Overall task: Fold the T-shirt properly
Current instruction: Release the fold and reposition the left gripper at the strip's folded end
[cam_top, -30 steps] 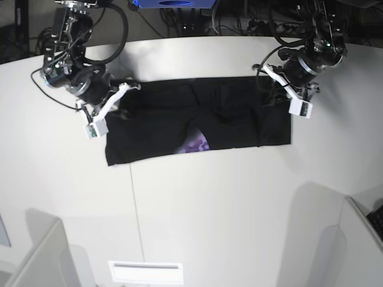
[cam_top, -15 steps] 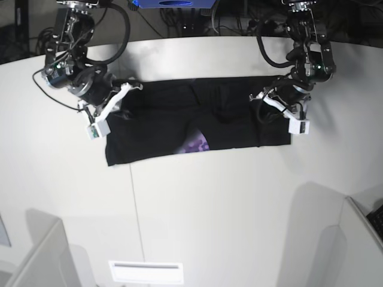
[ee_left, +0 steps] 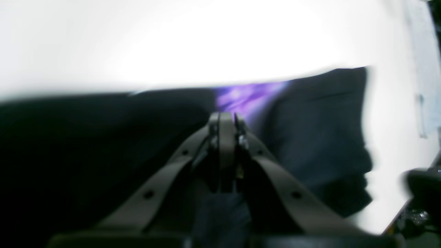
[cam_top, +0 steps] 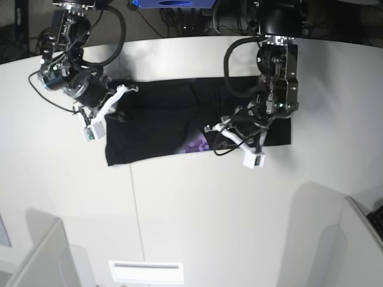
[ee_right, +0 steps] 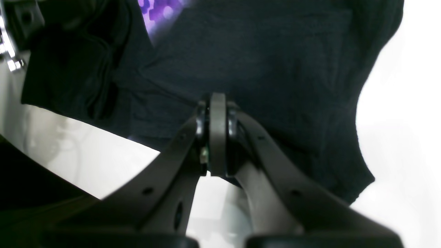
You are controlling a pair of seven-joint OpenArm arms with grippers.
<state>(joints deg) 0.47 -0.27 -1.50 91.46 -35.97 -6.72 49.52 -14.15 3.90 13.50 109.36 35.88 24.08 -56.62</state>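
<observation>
The black T-shirt [cam_top: 155, 125] lies as a wide flat band across the white table [cam_top: 209, 209], with a patch of purple print [cam_top: 196, 145] showing at its near edge. My left gripper [cam_top: 210, 129] hangs over the shirt's middle, just right of the print. In the left wrist view its jaws [ee_left: 225, 119] are shut over dark cloth [ee_left: 317, 113], the print [ee_left: 241, 96] just beyond them. My right gripper [cam_top: 133, 89] sits at the shirt's upper left corner. Its jaws [ee_right: 217, 103] are shut over the cloth [ee_right: 262, 51] near its edge. Neither pinches cloth.
Cables and dark equipment [cam_top: 179, 18] crowd the space beyond the table's far edge. White partitions stand at the near left [cam_top: 36, 257] and near right [cam_top: 335, 239]. A white plate with a slot [cam_top: 145, 272] lies at the table's front.
My left arm has swung from the shirt's right end in over its middle, still moving beside the purple print. The right arm has shifted slightly left. The shirt lies as before.
</observation>
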